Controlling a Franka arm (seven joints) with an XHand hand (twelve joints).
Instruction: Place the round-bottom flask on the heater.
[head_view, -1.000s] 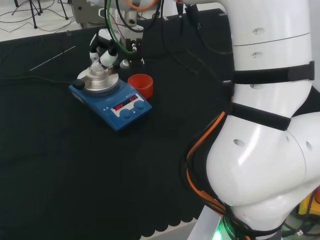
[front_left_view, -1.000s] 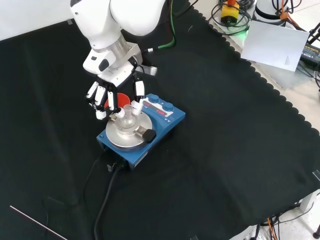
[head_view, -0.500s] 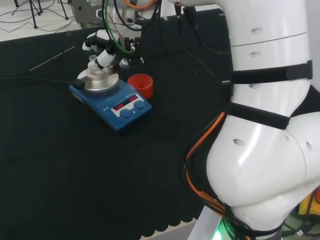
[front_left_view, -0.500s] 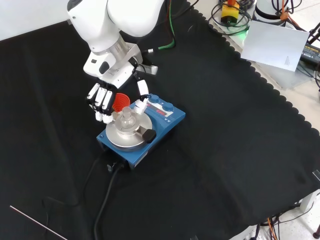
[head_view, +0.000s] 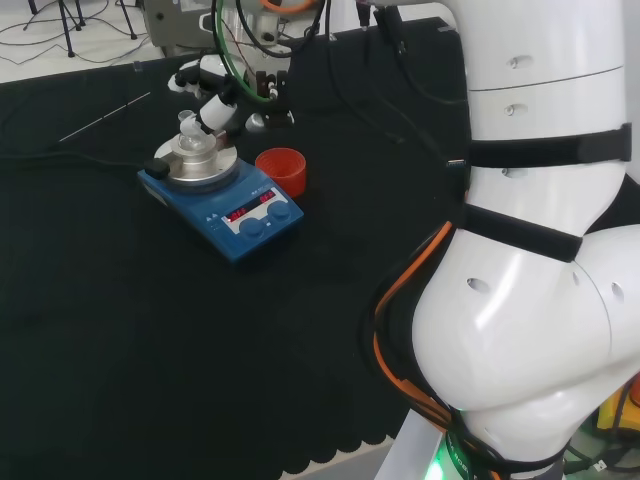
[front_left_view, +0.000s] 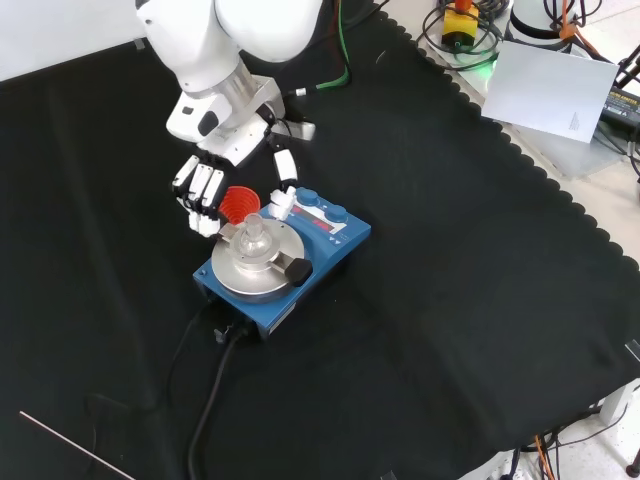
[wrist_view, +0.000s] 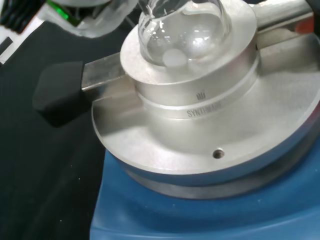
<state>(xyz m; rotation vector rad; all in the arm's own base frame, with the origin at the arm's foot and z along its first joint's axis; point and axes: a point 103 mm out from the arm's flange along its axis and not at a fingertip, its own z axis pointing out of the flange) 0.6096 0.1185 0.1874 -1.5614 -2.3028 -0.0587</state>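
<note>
**Flask sitting on the heater, robot hand just off it**

On the black-cloth worktop (front_left_view: 450, 250), the round-bottom flask (front_left_view: 252, 237) is sitting in the round metal block on top of the blue heater (front_left_view: 285, 262). The wrist view shows it nicely: the clear glass bulb (wrist_view: 182, 30) is seated in the well of the silver block, with a small white stir bar or two lying at the bottom of it. A black-tipped handle (wrist_view: 60, 92) sticks out from the block's side.

The robot hand (front_left_view: 215, 185) hangs just above and beyond the flask in the front view, fingers straight and spread, curled round nothing. The fingertips (front_left_view: 205, 222) on one side and the thumb tip (front_left_view: 281, 205) on the other are close to the flask neck, but there's a visible gap, so it's apart from the glass. In the head view the robot hand (head_view: 222, 95) is up behind the heater, one finger angled down toward the flask (head_view: 192, 140).

A red ribbed ring stand (head_view: 281, 170) sits right beside the heater. A thin rod (front_left_view: 70, 445) lies well off near the cloth's edge, and a black cable (front_left_view: 205, 400) runs from the heater across the cloth. Past the scalloped edge there's a sheet of white paper (front_left_view: 555, 88) and some cables on the surface beyond.
</note>
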